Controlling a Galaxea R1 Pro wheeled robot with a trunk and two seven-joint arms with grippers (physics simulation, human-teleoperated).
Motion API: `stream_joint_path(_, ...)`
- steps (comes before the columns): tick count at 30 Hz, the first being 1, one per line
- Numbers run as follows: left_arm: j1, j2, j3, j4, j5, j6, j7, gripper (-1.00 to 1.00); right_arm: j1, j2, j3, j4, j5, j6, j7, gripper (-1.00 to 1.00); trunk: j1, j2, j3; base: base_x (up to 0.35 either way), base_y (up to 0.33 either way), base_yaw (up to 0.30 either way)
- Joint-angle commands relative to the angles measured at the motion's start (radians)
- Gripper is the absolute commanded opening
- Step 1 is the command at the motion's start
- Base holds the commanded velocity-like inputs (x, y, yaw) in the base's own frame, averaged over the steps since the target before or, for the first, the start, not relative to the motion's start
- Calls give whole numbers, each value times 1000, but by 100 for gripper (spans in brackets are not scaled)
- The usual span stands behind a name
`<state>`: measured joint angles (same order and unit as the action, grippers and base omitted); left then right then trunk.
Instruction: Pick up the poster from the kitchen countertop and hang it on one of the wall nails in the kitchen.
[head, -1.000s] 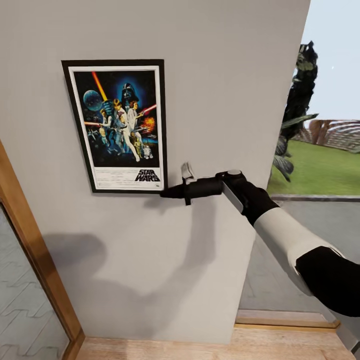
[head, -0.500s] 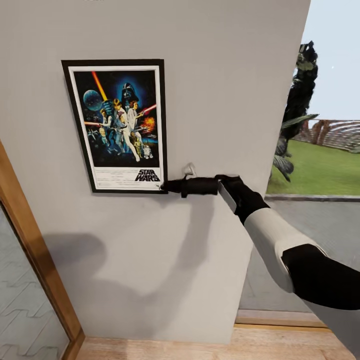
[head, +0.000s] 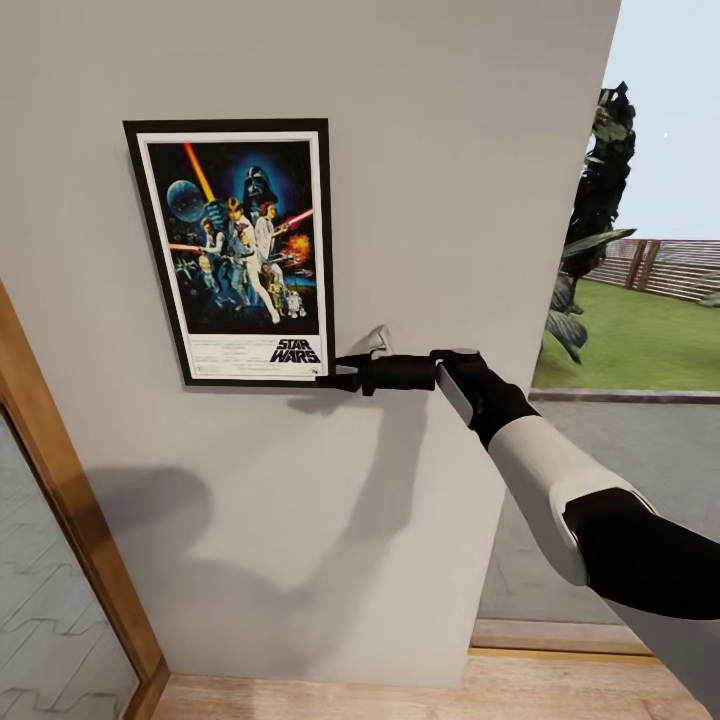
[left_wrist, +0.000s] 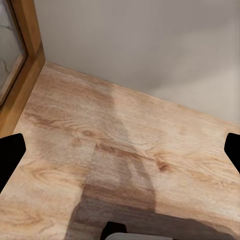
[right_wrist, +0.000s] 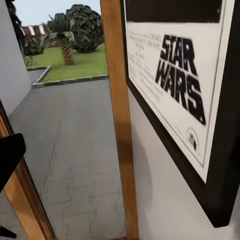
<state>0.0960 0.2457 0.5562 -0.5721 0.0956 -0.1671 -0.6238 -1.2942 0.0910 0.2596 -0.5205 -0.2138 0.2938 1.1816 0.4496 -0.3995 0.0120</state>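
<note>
the poster (head: 232, 250) hangs flat on the grey wall (head: 450, 200). the right hand (head: 340, 374), clamped on its lower right corner half a second ago, has now spread open, so the hanging looks done.

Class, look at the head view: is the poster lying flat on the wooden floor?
No. The poster hangs upright against the pale grey wall, well above the wooden floor, with the right hand at its lower corner.
</note>
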Motion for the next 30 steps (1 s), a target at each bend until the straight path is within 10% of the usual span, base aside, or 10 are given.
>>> stream_joint_path(1, 1, 0, 1, 0, 7, 2, -5, 100, 0, -1, 4, 0, -10, 10, -1, 100, 0, -1, 0, 0, 0, 0)
stream_joint_path(30, 0, 0, 1, 0, 7, 1, -7, 100, 0, -1, 3, 0, -9, 10, -6, 100, 0, -1, 0, -51, -55, 0)
